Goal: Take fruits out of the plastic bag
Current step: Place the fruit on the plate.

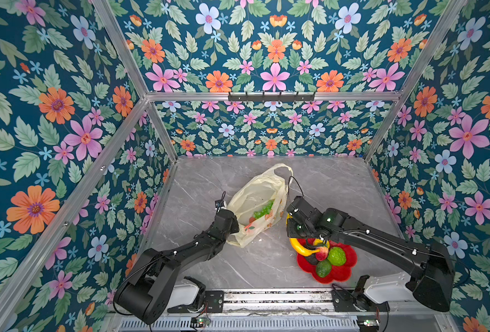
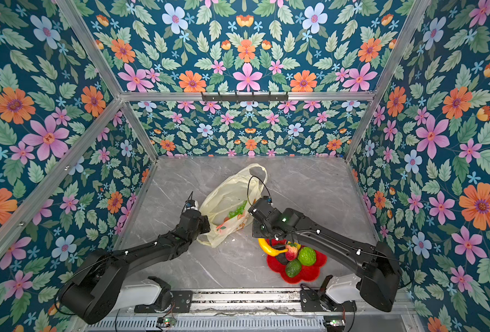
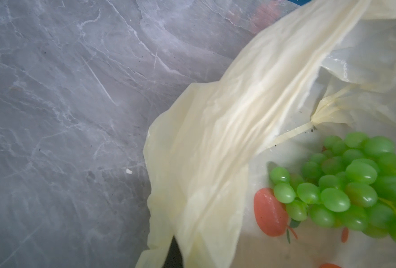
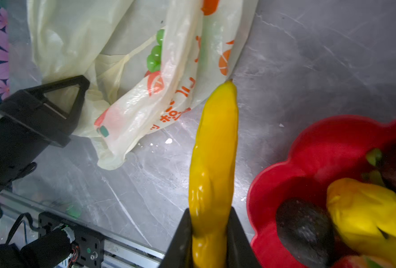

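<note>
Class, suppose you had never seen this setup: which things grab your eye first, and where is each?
The loud flower-patterned wallpaper surrounds the whole grey table. On the robot's right, the right claw grips a glossy yellow toy banana beside a red flower-shaped plate heaped with fruit. A green toy grape bunch lies inside the crinkly pale-yellow plastic bag mid-table.

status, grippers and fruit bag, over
Left gripper shut on crinkly pale-yellow plastic bag. Right gripper shut on yellow banana beside red flower-shaped plate. Green grape bunch inside bag, nothing blocking.
</note>
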{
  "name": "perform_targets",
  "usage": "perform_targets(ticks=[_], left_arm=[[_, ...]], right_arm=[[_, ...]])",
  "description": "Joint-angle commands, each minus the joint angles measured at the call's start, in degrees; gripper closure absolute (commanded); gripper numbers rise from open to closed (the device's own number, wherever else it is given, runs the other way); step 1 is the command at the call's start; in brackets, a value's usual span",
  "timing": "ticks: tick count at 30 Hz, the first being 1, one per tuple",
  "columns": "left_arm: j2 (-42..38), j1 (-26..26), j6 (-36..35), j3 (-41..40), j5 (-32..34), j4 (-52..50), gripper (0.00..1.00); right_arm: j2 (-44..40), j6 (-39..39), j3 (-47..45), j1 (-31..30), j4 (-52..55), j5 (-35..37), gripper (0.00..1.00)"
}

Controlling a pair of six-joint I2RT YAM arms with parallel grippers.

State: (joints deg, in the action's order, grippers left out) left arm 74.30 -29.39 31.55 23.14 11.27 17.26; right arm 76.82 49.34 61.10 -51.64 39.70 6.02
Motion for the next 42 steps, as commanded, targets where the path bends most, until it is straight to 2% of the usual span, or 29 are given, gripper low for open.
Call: perform_targets(ticks=[1, 9, 42], left_arm=[[0.0, 0.0, 0.1, -0.4, -0.6, 1.4, 1.00], [-0.4, 0.0, 0.1, -0.5, -0.6, 1.5, 1.00], [0.0, 0.0, 0.4, -0.9, -0.7, 2.2, 1.00]], right_arm=[[-0.9, 6.0, -2.0, 0.0, -0.5, 3.2, 0.80], [0.0, 9.6, -7.3, 0.0, -4.5, 3.1, 0.80], [-0.3, 6.5, -14.8, -2.1, -5.9, 7.7, 0.79]])
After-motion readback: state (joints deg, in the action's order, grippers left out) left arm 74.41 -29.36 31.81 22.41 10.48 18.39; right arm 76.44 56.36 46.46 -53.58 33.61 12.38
